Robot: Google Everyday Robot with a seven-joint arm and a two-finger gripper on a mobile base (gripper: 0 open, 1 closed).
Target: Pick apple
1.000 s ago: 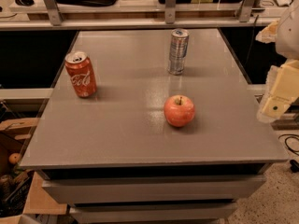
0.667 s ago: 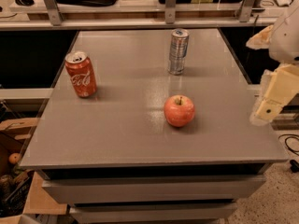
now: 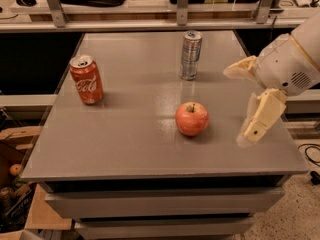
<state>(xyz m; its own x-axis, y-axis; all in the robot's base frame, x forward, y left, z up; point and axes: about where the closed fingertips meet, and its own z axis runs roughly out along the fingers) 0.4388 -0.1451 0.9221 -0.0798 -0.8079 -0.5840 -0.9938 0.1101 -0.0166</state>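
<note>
The apple (image 3: 192, 118) is round and red-orange with a short dark stem. It sits upright on the grey table (image 3: 125, 134), a little right of the middle. My gripper (image 3: 236, 105) comes in from the right edge of the camera view, just right of the apple and above the table. Its two cream fingers are spread wide apart, one finger (image 3: 240, 68) pointing left and the other pointing down. The gripper is open and holds nothing. It does not touch the apple.
A red Coca-Cola can (image 3: 87, 79) stands at the table's left. A tall silver can (image 3: 190, 54) stands behind the apple. A shelf with metal posts (image 3: 183, 4) runs along the back. A small orange fruit (image 3: 15, 170) lies among boxes on the floor at lower left.
My gripper and arm have moved left, in over the table's right side and closer to the apple. The apple and both cans have not moved.
</note>
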